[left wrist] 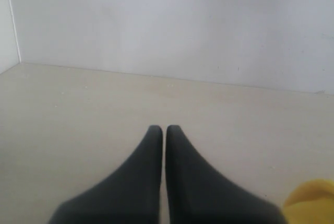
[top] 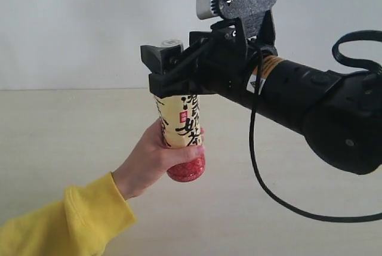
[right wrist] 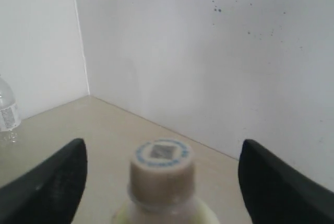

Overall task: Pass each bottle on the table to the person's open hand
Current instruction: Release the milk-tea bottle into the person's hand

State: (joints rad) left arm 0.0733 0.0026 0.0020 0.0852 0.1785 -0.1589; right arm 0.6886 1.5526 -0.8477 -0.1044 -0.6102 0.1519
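The tall yellow-labelled bottle [top: 182, 130] with black characters and a red base is held upright above the table [top: 54, 130] by the person's hand [top: 149, 162], which wraps its lower half. My right gripper [top: 162, 65] is open around the bottle's top. In the right wrist view its fingers stand wide apart on either side of the cap [right wrist: 163, 174] without touching it. My left gripper [left wrist: 164, 129] is shut on nothing, well above the table [left wrist: 78, 104]. A clear bottle [right wrist: 6, 112] stands far off at the edge of the right wrist view. The third bottle is out of view.
The arm's bright yellow sleeve [top: 65, 223] comes in from the lower left, and a bit of the sleeve [left wrist: 313, 200] shows beside the left gripper. White walls [top: 89, 23] close the table's far side. A black cable [top: 262, 178] hangs from the right arm.
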